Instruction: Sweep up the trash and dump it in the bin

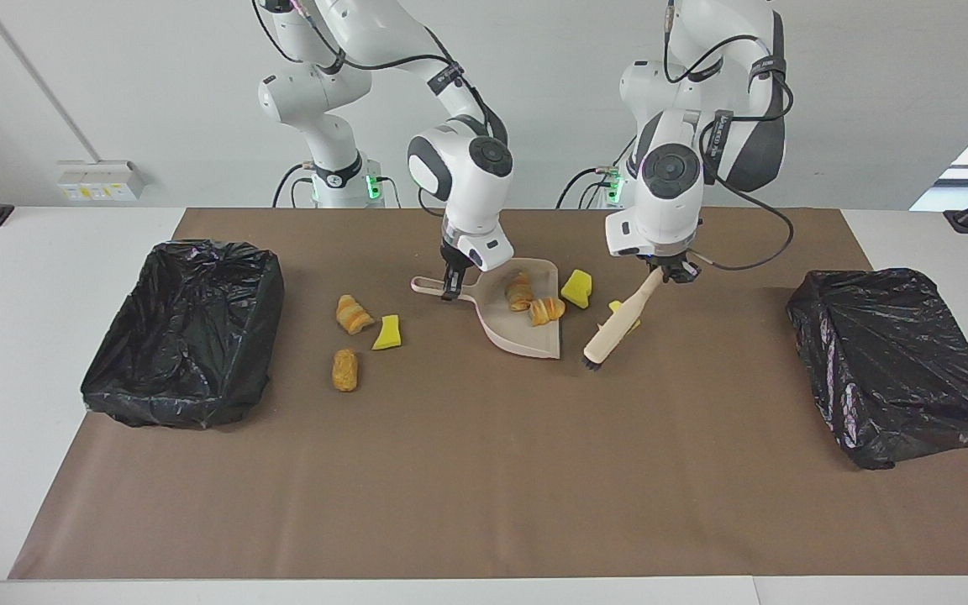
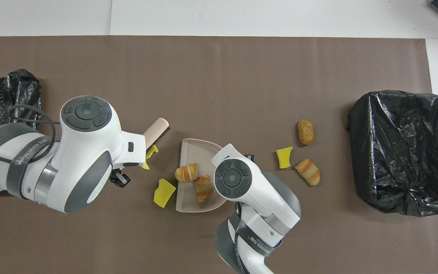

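While your left gripper (image 1: 669, 270) hangs over the mat (image 1: 484, 470), it is clamped on the brush (image 1: 616, 326) handle, and the brush slants down from it with its bristle end low, at or just above the mat beside the dustpan (image 1: 526, 332). One yellow scrap (image 1: 616, 307) lies right under that brush, partly hidden by it, so you may not be able to tell whether the bristles touch it. Another yellow chunk (image 1: 576, 287) sits near this gripper, between it and the dustpan, just beside the pan's open edge.

Your right gripper (image 1: 450, 286) is down at the mat, closed on the dustpan's handle (image 1: 429, 286). Just next to it, two bread lumps (image 1: 533, 301) lie in the pan, touching each other.

On the right gripper's other flank, toward the right arm's end of the table, three more pieces lie loose on the mat: a striped bread lump (image 1: 352, 313) close to a yellow sponge (image 1: 387, 333), and a brown lump (image 1: 344, 370) apart from them, farther from the robots. Past these sits a bin (image 1: 186, 332) lined with black plastic, well apart from the gripper. A second lined bin (image 1: 896, 361) stands at the left arm's end, well apart from the left gripper.
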Action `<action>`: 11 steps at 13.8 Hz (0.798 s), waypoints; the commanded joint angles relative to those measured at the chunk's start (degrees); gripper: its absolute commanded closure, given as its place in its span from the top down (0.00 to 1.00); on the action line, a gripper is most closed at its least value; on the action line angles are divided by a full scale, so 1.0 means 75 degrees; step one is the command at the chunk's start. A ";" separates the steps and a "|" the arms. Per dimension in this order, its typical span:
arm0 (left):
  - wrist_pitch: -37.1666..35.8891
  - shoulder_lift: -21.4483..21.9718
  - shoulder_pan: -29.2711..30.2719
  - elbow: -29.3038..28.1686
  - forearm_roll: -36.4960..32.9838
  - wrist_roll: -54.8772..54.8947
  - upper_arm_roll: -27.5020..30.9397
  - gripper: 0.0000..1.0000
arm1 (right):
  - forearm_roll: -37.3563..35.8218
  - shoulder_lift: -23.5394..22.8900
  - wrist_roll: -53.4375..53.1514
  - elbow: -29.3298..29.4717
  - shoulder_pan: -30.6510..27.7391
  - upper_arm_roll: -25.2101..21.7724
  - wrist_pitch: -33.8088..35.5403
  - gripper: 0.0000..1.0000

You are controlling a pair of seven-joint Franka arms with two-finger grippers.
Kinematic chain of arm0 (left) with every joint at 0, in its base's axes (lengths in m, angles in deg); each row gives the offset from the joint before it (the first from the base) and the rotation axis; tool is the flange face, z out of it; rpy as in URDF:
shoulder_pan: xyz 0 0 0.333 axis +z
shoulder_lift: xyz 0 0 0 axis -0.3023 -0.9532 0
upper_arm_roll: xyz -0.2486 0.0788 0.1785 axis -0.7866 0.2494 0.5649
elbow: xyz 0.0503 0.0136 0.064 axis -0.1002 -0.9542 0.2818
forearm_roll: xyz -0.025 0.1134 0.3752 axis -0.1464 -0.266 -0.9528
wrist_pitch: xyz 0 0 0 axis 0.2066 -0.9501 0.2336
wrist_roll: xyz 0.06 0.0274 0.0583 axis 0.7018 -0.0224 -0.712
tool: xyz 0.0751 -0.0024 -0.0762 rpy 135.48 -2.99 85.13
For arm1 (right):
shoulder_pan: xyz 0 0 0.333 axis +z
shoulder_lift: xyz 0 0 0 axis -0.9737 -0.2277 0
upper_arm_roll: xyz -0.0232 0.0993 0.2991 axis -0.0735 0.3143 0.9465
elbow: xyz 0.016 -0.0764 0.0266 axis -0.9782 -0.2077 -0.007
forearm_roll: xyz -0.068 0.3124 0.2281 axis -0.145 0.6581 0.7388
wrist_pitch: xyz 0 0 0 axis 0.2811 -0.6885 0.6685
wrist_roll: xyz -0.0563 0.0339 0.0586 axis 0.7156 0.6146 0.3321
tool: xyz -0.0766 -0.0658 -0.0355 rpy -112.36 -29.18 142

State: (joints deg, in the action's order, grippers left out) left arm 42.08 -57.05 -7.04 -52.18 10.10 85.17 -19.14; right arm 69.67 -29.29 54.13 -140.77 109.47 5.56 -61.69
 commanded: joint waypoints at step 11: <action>0.0889 0.1962 0.1631 -0.3185 0.4079 -0.1778 0.0007 0.00 | -0.0411 0.0106 -0.0240 -0.0015 0.0020 0.0045 0.0661 0.00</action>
State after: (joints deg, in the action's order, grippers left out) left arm 46.88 -44.85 3.81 -73.95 37.02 72.29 -18.63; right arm 68.25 -29.05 54.07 -140.44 109.72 5.63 -58.08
